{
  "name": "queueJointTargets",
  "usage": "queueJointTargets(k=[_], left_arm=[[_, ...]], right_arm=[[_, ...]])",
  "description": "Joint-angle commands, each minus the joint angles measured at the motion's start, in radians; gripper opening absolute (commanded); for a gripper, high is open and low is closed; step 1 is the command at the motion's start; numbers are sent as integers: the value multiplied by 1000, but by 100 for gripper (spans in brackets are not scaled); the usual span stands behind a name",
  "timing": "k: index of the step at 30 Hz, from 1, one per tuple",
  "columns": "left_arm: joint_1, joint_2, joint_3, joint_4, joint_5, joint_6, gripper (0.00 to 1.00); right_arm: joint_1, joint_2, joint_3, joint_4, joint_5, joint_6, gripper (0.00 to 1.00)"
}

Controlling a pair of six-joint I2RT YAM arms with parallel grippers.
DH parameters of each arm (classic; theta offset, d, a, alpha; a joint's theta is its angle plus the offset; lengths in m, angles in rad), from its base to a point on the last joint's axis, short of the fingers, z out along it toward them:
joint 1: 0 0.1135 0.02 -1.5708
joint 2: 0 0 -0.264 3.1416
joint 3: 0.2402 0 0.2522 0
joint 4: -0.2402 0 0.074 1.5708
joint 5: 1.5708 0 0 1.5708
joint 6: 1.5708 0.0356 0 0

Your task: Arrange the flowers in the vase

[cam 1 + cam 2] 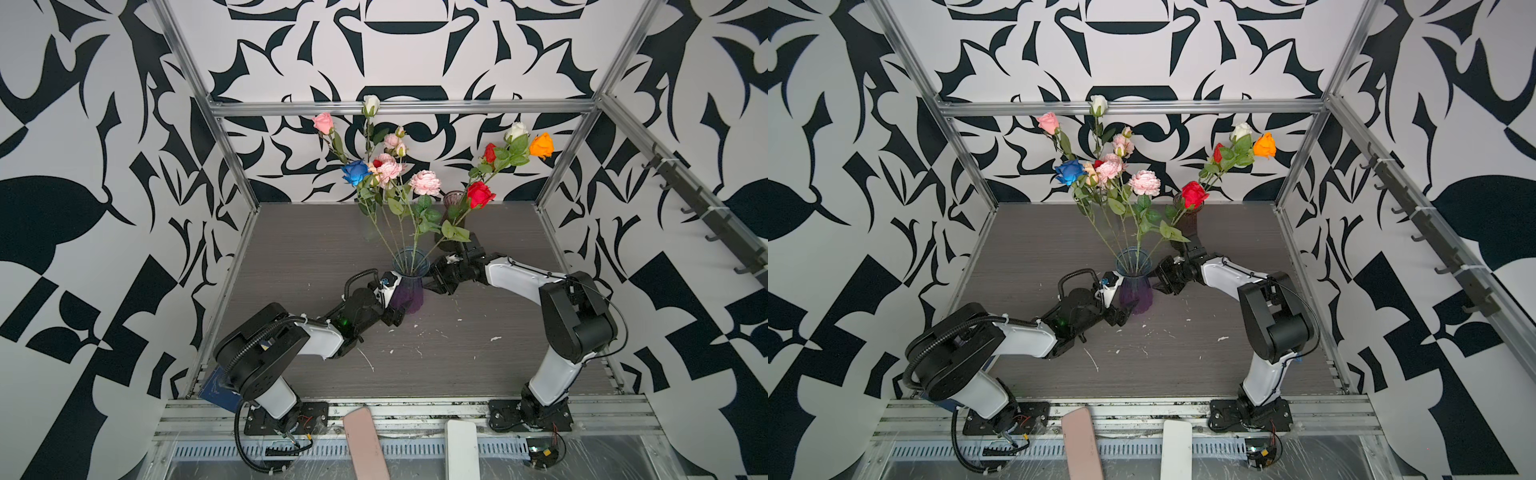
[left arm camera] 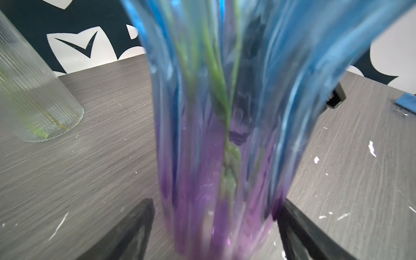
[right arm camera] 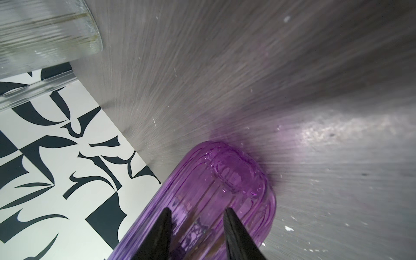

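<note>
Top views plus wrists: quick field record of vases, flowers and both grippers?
blue-purple vase: upright, mid-table, stems fanning from its mouth
flowers: pink, blue, white, red, orange blooms above both vases
ribbed vase: behind it, green stems inside; which blooms unclear
left gripper: jaws open, straddling blue-purple vase's base
right gripper: jaws apart beside the same vase; contact unclear

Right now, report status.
Left gripper: jaws wide, astride vase base. Right gripper: at vase, grip unclear. Flowers standing in vase; more in rear vase, beside right arm.
</note>
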Motion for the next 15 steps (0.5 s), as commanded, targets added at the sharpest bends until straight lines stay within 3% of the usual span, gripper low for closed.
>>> queueJointTargets(k=[1, 15], left_arm=[[23, 23, 42, 7, 10, 10, 88], [102, 124, 129, 23, 75, 5, 88]], right_arm=[[10, 3, 42, -14, -11, -8, 41], [9, 101, 159, -49, -22, -28, 41]])
